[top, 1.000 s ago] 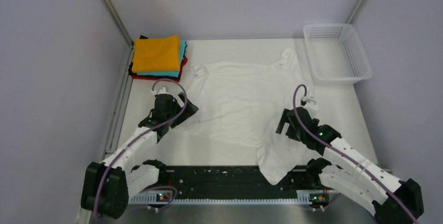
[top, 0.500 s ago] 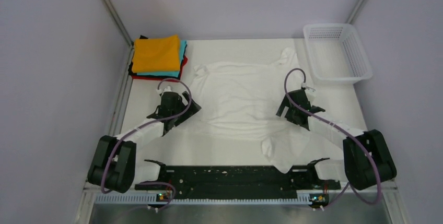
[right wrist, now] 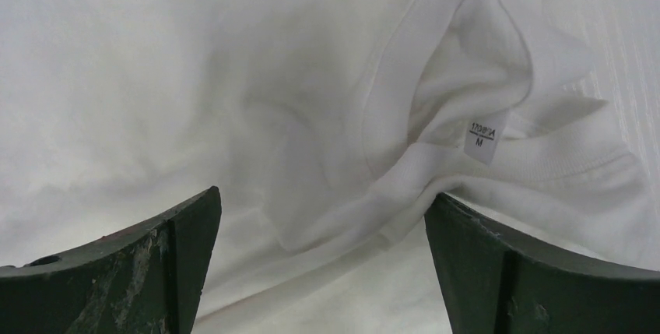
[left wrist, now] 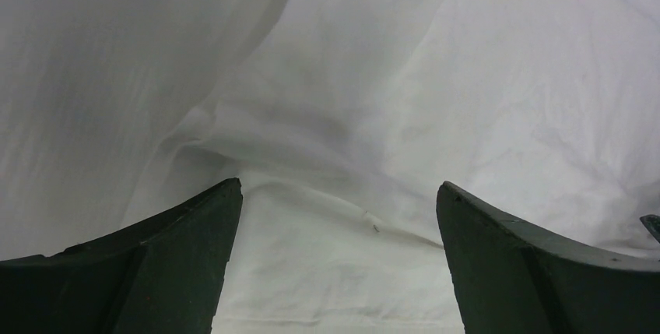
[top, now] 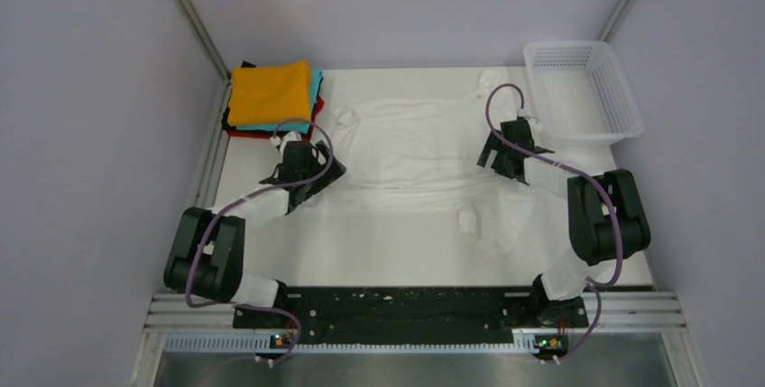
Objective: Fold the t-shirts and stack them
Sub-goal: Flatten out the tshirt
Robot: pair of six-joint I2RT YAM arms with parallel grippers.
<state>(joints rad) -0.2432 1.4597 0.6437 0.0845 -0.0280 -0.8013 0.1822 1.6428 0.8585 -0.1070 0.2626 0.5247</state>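
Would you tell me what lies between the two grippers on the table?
Only the white t-shirt, spread between the left gripper and right gripper, as the top view shows.

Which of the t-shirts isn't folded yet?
The white t-shirt: it lies spread out and wrinkled in the middle, while the others sit as folded squares in a stack at the far left corner, the orange one on top.

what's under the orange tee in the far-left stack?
Edges only: teal t-shirt directly below, then red t-shirt, and black t-shirt peeking out at the left. The orange t-shirt covers their middles, so any other layers are hidden.
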